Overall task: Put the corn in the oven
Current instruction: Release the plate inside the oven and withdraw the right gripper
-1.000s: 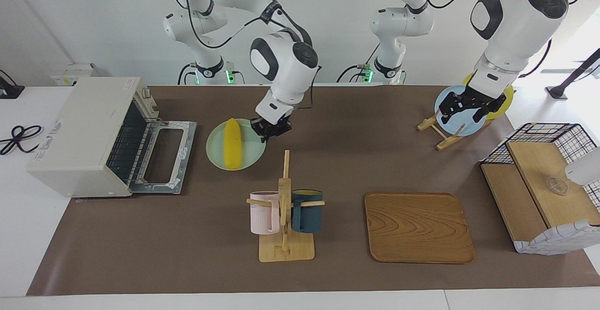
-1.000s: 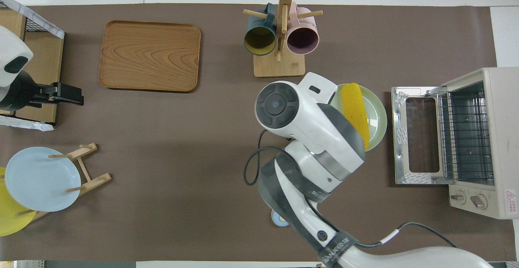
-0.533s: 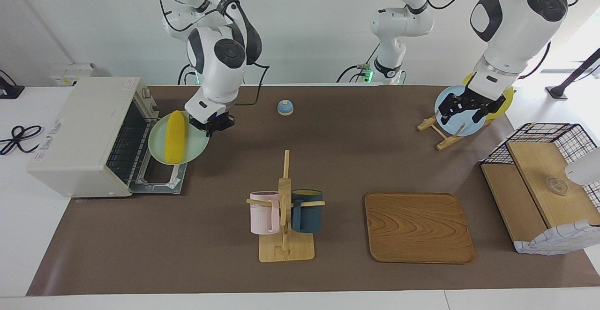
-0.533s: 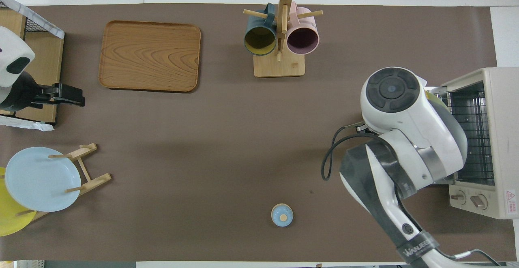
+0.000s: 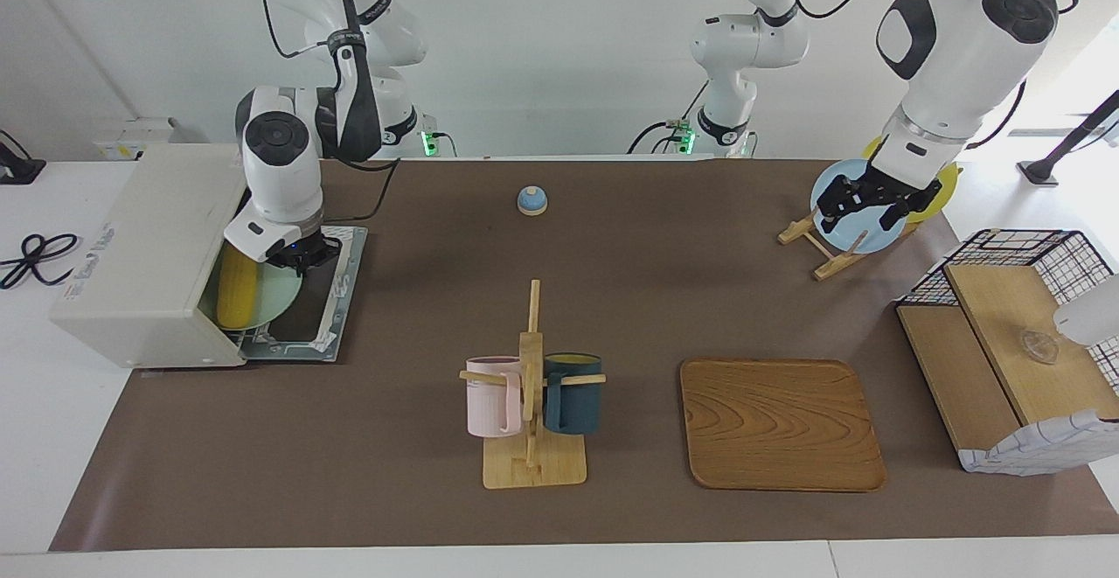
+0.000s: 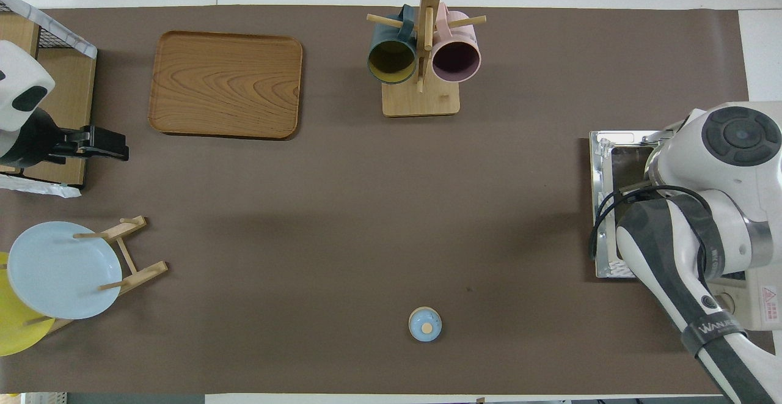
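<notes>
The yellow corn [image 5: 234, 295] lies on a pale green plate [image 5: 278, 296]. My right gripper [image 5: 295, 256] is shut on the plate's rim and holds it in the mouth of the off-white oven [image 5: 144, 246], over the open door [image 5: 330, 298]. The corn end of the plate is inside the oven. In the overhead view my right arm covers the corn, the plate and most of the oven [image 6: 767, 303]; only the door [image 6: 605, 165] shows. My left gripper [image 5: 861, 202] is open and waits near the plate rack.
A rack [image 5: 817, 241] with a blue plate [image 5: 852, 228] and a yellow plate stands at the left arm's end, beside a wire-and-wood basket [image 5: 1014, 342]. A wooden tray [image 5: 778, 425], a mug tree [image 5: 531, 403] and a small blue knob [image 5: 531, 200] stand mid-table.
My right gripper has carried the plate with the corn from mid-table toward the right arm's end, over the open door and into the oven's mouth. The left arm has not moved.
</notes>
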`<action>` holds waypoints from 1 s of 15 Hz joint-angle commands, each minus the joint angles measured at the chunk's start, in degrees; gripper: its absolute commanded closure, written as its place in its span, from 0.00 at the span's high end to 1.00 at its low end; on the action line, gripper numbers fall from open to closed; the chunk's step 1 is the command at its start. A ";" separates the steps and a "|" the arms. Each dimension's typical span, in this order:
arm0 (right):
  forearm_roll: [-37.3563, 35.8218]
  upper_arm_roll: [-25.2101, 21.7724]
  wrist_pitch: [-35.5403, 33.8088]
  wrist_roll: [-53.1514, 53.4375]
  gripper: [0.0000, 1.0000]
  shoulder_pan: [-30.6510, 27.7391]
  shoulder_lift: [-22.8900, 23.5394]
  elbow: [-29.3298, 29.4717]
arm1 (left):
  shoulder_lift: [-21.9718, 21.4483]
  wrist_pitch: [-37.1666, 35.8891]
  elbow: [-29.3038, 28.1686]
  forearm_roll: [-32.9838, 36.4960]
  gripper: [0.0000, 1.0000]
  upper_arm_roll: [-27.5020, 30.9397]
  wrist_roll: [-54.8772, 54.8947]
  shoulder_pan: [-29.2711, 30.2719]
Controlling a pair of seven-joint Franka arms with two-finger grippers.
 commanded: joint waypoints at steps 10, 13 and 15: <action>2.54 0.88 1.36 -4.23 0.40 -4.06 -3.12 -3.71 | -0.92 -1.03 -0.20 0.86 1.00 -0.36 0.04 0.22; 7.37 0.96 -0.66 -3.27 0.32 0.06 -2.60 -1.87 | -1.36 -0.95 0.06 0.86 1.00 -0.36 0.04 0.22; 7.82 0.96 -1.37 -0.03 0.16 2.17 -2.68 -1.86 | -1.36 -1.03 0.06 0.86 1.00 -0.36 0.04 0.22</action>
